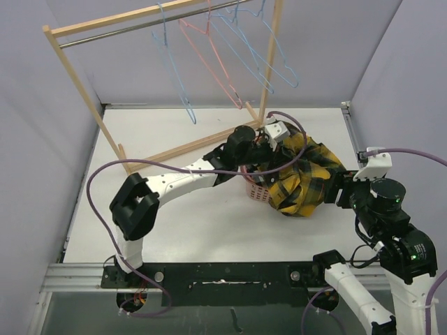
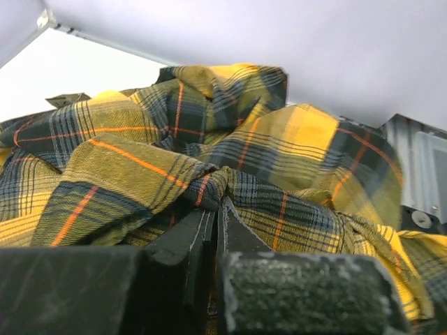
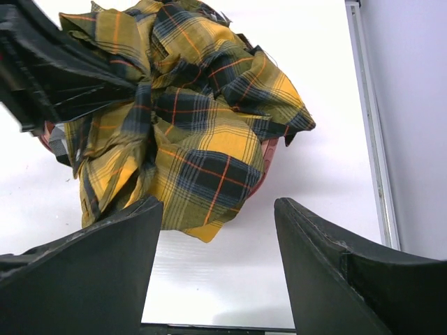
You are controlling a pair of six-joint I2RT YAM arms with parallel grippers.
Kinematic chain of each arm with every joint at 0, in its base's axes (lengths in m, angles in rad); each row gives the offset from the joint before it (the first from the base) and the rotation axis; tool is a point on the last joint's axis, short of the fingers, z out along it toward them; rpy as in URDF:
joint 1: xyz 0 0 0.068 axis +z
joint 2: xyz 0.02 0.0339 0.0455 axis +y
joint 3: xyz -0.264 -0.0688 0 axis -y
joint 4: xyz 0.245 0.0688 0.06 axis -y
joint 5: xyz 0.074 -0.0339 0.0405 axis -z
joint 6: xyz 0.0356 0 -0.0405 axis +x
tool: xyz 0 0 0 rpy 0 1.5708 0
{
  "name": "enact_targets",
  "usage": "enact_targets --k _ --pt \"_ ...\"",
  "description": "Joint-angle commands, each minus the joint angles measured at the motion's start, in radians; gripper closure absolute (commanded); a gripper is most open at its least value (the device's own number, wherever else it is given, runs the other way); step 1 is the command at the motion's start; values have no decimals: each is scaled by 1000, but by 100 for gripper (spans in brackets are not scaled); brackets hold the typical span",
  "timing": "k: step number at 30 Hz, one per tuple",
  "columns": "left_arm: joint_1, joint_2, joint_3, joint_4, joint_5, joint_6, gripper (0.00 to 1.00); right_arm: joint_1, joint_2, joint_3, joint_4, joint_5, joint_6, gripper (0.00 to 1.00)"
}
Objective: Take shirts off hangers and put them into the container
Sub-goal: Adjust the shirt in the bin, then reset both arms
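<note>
Top external view, left first: we see the wooden rack [image 1: 85,98] running from the tabletop's [image 1: 174,230] left edge to the middle of its far edge. Its metal rail [image 1: 140,26] carries the hangers [image 1: 209,63]: one light blue, then one pink-red, then two more light blue by the right post.

The left arm reaches from the near edge toward the middle. The left hand [image 1: 283,139] sits on top of the plaid shirt [image 1: 304,174]. In the left wrist view its fingers [image 2: 234,234] are clenched together, with the yellow-and-black cloth [image 2: 209,139] bunched right at the tips, so it is grasping the shirt.

The container [image 1: 257,190] stands right of the tabletop's centre. We only see its pink slotted side, because the shirt is heaped over it and spills over its right side.

The right hand [image 1: 335,192] is near the right edge, just beside the shirt and pointed at it. In the right wrist view it [image 3: 216,206] is released, fingers spread wide with nothing between them. The shirt [image 3: 202,125] and a bit of pink rim [image 3: 271,148] lie ahead of it.
</note>
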Motion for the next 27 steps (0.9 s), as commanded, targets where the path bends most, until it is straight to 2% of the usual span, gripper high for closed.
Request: enact_targets --k 1,8,11,18,22,26,27 --pt "-14 118 173 -181 -94 44 100 1 -17 -4 7 51 9 34" --pt "-81 300 415 -561 -360 132 100 3 -29 -6 4 57 8 34" --pt "-100 331 436 -651 -418 137 100 3 -38 -9 7 62 15 34" --pt "-89 361 339 -706 -348 32 100 3 -84 -20 32 64 38 33" --pt "-89 424 344 -754 -300 -4 100 2 -75 -9 22 51 39 32" --pt "-89 419 327 -743 -279 -26 61 4 -42 2 0 17 35 31" --pt "-89 405 315 -730 -276 -27 40 3 -35 1 -6 14 34 31"
